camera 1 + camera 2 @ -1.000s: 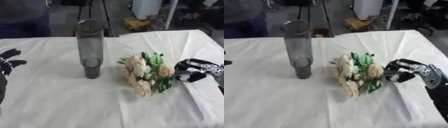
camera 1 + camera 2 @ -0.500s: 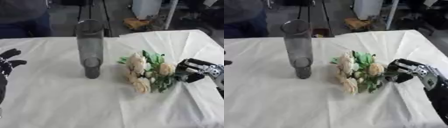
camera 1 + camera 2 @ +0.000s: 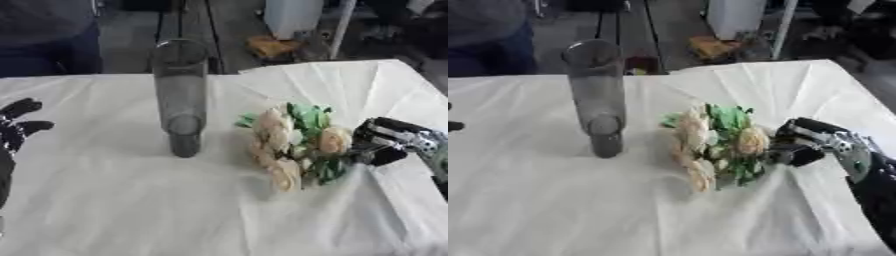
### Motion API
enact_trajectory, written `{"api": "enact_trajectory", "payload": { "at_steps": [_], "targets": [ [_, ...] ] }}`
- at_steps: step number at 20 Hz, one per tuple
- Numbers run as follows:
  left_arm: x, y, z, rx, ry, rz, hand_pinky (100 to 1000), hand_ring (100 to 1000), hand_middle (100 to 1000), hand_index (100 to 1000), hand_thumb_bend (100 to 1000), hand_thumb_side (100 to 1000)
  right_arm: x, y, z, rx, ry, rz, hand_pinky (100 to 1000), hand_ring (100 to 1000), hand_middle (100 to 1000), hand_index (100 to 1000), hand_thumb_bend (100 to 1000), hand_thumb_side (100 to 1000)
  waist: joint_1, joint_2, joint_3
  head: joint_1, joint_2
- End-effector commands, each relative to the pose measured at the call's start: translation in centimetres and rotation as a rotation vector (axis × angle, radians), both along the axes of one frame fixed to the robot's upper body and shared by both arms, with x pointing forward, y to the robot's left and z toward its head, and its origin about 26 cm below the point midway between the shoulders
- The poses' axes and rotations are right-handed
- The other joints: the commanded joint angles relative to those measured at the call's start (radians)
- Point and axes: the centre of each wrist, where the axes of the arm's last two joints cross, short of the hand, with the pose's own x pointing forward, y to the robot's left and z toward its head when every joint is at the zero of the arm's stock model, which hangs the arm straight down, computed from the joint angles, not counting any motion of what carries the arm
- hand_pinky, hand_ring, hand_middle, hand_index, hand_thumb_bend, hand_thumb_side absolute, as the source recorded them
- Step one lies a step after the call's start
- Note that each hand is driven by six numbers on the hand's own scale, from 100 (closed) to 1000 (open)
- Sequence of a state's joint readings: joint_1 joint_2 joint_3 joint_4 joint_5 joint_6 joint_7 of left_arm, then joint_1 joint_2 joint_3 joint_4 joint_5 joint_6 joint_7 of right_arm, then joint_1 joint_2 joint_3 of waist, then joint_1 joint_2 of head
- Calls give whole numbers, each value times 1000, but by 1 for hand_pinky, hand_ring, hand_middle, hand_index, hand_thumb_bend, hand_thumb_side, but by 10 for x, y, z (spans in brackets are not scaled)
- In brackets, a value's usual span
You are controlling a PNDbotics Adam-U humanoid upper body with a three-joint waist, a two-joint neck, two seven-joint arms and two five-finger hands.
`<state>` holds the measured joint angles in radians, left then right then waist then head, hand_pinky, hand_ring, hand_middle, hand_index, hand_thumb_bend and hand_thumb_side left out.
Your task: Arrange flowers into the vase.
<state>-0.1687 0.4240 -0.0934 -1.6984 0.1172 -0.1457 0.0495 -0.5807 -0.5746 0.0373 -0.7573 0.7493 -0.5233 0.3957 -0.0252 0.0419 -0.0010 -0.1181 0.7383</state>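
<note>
A bunch of cream flowers (image 3: 293, 147) with green leaves lies on the white-covered bench (image 3: 105, 200). The robot's right hand (image 3: 392, 145) sits just to the bunch's right, fingers curled around the stem end. Well to that hand's left, beyond the blooms, a tall clear vase (image 3: 181, 95) stands upright. The left hand (image 3: 16, 127) rests open at the far left edge.
</note>
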Motion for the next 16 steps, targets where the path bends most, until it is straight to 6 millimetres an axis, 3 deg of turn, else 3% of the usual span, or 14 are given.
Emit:
{"api": "enact_trajectory", "payload": {
  "at_steps": [1, 2, 6, 10, 16],
  "targets": [
    [1, 6, 10, 21, -27, 2, 881, 695, 802, 876, 1000, 941, -5, -7, -4, -24, 22, -17, 551, 407, 341, 542, 337, 279, 4, -5, -2, -3, 11],
    [1, 6, 10, 21, -28, 2, 881, 695, 802, 876, 1000, 941, -5, -7, -4, -22, 20, -19, 468, 362, 304, 516, 344, 279, 4, -5, -2, -3, 11],
    [1, 6, 11, 21, -28, 3, 881, 694, 802, 876, 1000, 941, -5, -7, -5, -18, 14, -26, 320, 267, 232, 455, 355, 281, 4, -6, -2, -3, 10],
    [1, 6, 10, 21, -28, 3, 881, 694, 802, 876, 1000, 942, -6, -7, -6, -18, 14, -30, 232, 200, 183, 415, 368, 283, 4, -5, -2, -4, 11],
    [1, 6, 10, 21, -27, 4, 882, 693, 802, 876, 1000, 942, -6, -7, -7, -21, 7, -32, 181, 166, 149, 391, 376, 280, 4, -5, -3, -5, 12]
  ]
}}
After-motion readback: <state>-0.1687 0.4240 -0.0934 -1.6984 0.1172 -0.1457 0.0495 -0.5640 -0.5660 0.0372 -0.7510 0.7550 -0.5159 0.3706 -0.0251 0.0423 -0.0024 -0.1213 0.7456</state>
